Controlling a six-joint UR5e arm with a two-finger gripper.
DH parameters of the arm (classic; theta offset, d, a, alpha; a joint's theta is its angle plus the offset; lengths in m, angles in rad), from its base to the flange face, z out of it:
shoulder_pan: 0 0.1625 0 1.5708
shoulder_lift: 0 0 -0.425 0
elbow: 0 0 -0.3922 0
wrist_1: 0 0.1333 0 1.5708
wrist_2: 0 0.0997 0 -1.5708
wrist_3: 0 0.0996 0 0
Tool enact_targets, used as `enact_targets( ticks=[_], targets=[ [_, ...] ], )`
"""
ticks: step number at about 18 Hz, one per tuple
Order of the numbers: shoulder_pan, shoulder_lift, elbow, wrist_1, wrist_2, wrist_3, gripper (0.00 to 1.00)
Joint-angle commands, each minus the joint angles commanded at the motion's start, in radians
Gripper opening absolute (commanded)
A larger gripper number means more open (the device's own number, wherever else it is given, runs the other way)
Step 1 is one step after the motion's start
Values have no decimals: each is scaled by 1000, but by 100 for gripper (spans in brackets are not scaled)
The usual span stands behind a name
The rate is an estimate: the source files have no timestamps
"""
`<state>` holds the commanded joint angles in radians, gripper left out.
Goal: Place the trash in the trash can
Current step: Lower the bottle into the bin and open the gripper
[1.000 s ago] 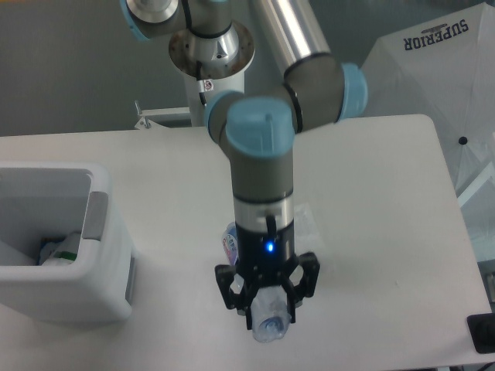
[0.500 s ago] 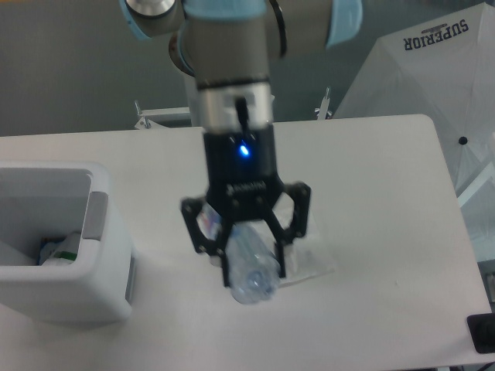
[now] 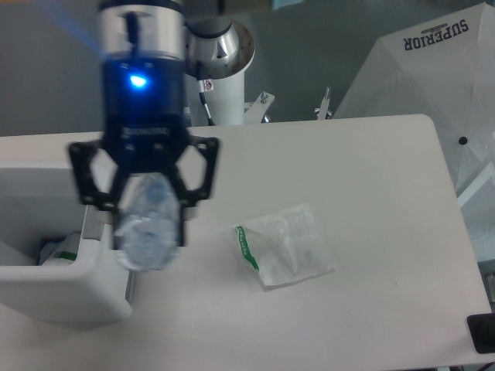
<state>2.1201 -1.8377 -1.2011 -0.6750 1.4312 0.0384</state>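
My gripper (image 3: 147,232) is shut on the clear plastic bottle (image 3: 147,224) and holds it high above the table, close to the camera and blurred. It hangs just over the right edge of the white trash can (image 3: 54,294), which stands at the left. A clear plastic bag with a green strip (image 3: 282,245) lies flat on the table to the right of the gripper. Inside the can I see a crumpled white-and-green piece of trash (image 3: 62,249).
A white umbrella marked SUPERIOR (image 3: 433,69) leans beyond the table's right edge. The arm's base post (image 3: 220,85) stands at the back edge. A dark object (image 3: 481,334) sits at the lower right corner.
The gripper has lifted the bottle and carried it left, from the table's middle to the trash can's edge. The plastic bag, hidden before, now lies uncovered.
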Motion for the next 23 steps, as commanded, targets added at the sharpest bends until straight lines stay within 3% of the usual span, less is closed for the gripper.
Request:
enact_targets(
  ticks=[9,16,17,19,23],
  targets=[
    [-121,-63,-3,0,0,-24,66],
    [-175,-63,-75,0,0,-37,72],
    [-177,-49,-92,0,0,-35,77],
    [-177,-35,-100,0,0,-37,99],
    [-170,-3,-129,-2,-3,-40,100]
  ],
)
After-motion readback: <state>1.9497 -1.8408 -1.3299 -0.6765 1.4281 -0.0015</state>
